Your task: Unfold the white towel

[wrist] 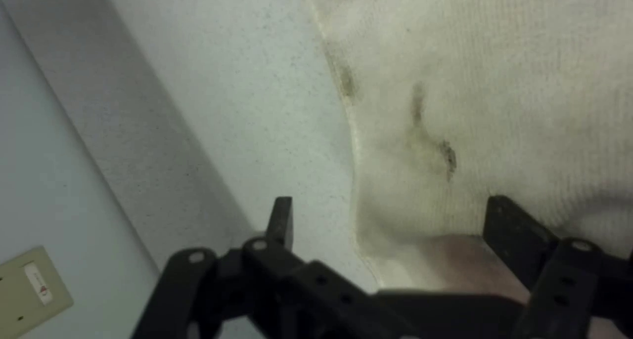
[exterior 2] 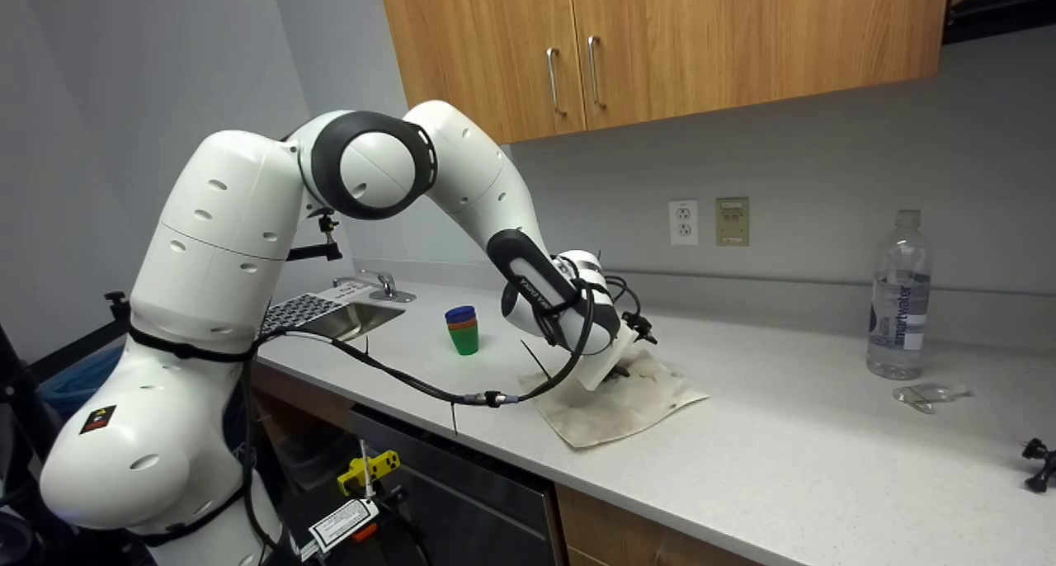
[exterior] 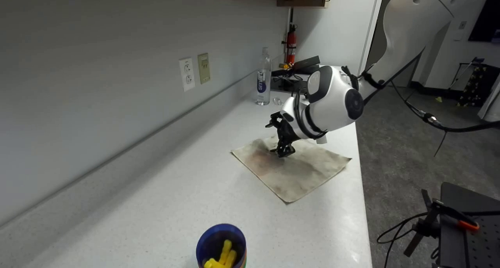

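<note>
The off-white towel (exterior: 308, 170) lies spread on the countertop, with brown and pinkish stains. It also shows in an exterior view (exterior 2: 606, 417), partly behind the wrist, and in the wrist view (wrist: 474, 102), with slight ripples near the gripper. My gripper (exterior: 270, 138) is open at the towel's wall-side edge, with nothing between its fingers. In the wrist view the gripper (wrist: 390, 200) straddles that edge: one finger is over bare counter, the other over the towel. I cannot tell whether that finger touches the cloth. The fingers are partly hidden in an exterior view (exterior 2: 636, 355).
A water bottle (exterior 2: 899, 302) stands near the wall, with a small clear object (exterior 2: 928, 396) beside it. Stacked coloured cups (exterior 2: 463, 330) hold yellow pieces. A sink (exterior 2: 355, 321) is at the counter's end. The wall (exterior: 136, 65) and cabinets (exterior 2: 660, 46) bound the counter.
</note>
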Available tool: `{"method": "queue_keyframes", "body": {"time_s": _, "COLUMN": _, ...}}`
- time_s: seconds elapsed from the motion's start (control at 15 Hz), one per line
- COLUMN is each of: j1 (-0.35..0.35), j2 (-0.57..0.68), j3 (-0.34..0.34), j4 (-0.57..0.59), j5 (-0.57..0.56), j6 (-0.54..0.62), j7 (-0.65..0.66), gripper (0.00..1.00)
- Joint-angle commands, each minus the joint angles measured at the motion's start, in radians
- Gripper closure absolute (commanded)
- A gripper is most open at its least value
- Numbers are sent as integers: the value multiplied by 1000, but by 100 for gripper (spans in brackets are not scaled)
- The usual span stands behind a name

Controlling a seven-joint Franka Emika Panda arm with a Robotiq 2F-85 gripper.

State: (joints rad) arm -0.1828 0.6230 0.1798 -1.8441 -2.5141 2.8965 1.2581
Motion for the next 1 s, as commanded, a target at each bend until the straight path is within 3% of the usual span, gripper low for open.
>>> {"method": "queue_keyframes", "body": {"time_s": 0.0, "j1": -113, "j2": 73, "j3": 120, "j4": 115, "j5": 1, "j6": 180, "j7": -41, "gripper": 4}}
{"method": "queue_keyframes", "body": {"time_s": 0.13, "j1": -144, "j2": 90, "j3": 150, "j4": 133, "j5": 5, "j6": 209, "j7": -66, "gripper": 5}}
{"method": "queue_keyframes", "body": {"time_s": 0.4, "j1": -134, "j2": 73, "j3": 131, "j4": 113, "j5": 5, "j6": 85, "j7": -162, "gripper": 8}}
{"method": "queue_keyframes", "body": {"time_s": 0.93, "j1": -144, "j2": 78, "j3": 149, "j4": 111, "j5": 5, "j6": 0, "j7": -239, "gripper": 8}}
